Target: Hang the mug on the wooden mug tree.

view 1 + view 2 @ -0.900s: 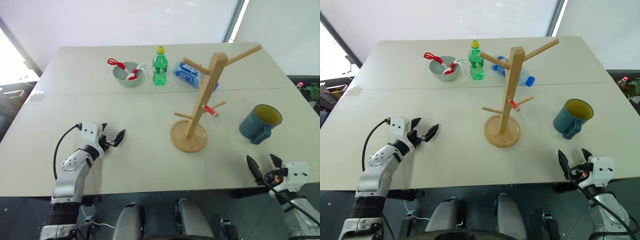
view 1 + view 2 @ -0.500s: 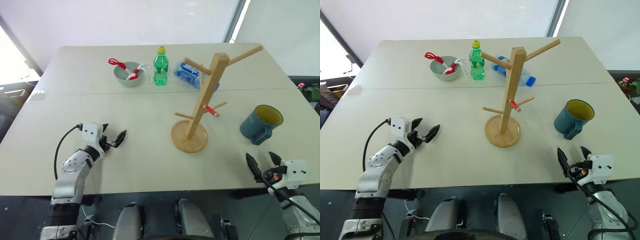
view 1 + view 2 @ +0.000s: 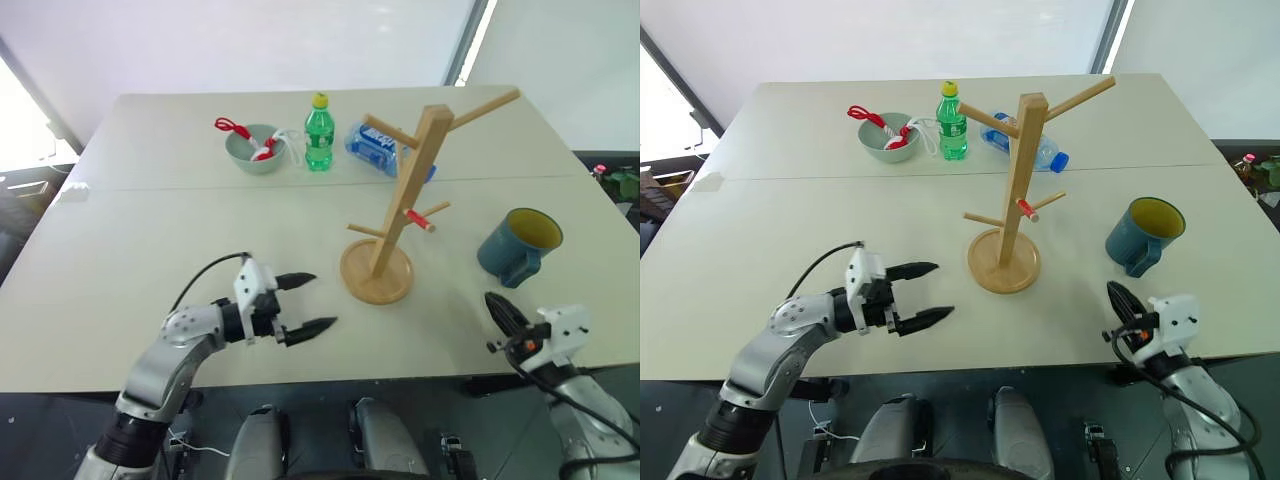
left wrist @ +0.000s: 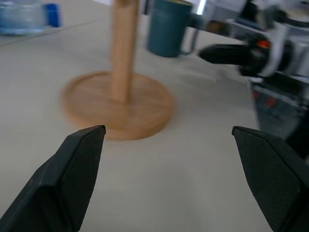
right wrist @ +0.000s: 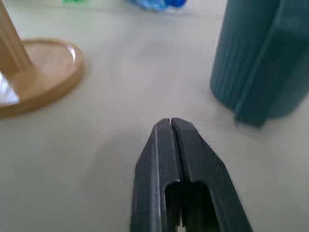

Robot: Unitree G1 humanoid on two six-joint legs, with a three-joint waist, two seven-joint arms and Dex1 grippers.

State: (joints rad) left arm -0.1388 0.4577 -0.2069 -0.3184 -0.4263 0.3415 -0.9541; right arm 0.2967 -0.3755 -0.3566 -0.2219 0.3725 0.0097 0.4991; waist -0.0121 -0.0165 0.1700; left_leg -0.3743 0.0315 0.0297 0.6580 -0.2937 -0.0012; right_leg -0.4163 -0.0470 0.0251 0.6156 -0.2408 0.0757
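Observation:
The dark teal mug [image 3: 520,247] with a yellow-green inside stands upright at the table's right, its handle toward the front edge. The wooden mug tree [image 3: 409,195] stands on its round base [image 3: 376,275] in the middle, left of the mug, with one red-tipped peg. My left gripper [image 3: 322,300] is wide open and empty, pointing right at the base from a short way off. My right gripper [image 3: 497,308] is shut with nothing in it, near the front edge just in front of the mug. The right wrist view shows its fingers [image 5: 170,145] pressed together, with the mug [image 5: 260,63] close ahead.
At the back of the table stand a green bottle [image 3: 319,132] and a grey-green bowl [image 3: 254,150] holding something red and white. A clear water bottle with a blue label [image 3: 378,148] lies behind the mug tree. The table's front edge [image 3: 400,375] runs nearer to me than both grippers.
My left arm has swung right across the table toward the mug tree's base and its fingers stand as wide apart as before. My right gripper has gone from open to shut.

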